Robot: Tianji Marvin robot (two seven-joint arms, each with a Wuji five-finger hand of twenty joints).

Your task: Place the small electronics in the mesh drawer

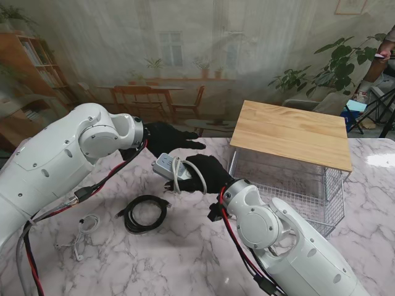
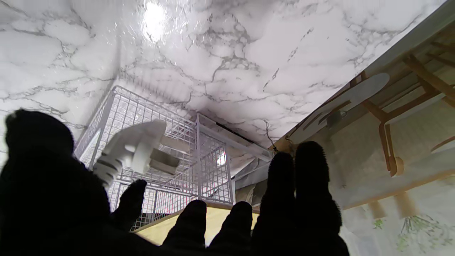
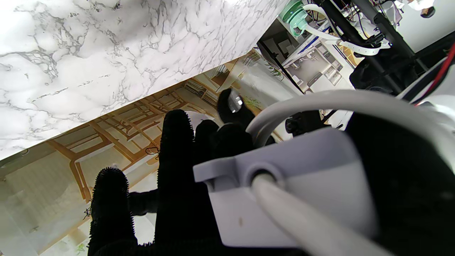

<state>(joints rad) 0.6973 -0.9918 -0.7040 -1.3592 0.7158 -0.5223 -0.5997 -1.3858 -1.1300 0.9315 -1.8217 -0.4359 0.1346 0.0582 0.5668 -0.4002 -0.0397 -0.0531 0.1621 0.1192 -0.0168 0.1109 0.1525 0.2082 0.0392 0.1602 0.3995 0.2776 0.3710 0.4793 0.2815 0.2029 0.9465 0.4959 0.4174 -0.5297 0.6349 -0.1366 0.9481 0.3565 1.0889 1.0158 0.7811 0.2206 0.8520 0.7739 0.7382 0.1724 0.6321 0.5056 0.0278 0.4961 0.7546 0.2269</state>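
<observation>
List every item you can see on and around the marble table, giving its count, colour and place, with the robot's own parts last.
Power strip: one, white with cord, held off the table at centre.
Coiled cable: one, black, on the table nearer to me, left of centre.
Thin cable: one, white, on the table at left.
Mesh drawer: one, white wire, at right, pulled out.
Wooden top: one, light wood, over the drawer.
Table: one, white marble.
Left hand: one, black glove, open.
Right hand: one, black glove, gripping the power strip.

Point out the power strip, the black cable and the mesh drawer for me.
power strip [image 1: 165,165]: stand view, on its white body left of the right robot hand.
black cable [image 1: 144,214]: stand view, on the coil's near loop.
mesh drawer [image 1: 331,208]: stand view, on its right wire wall.
</observation>
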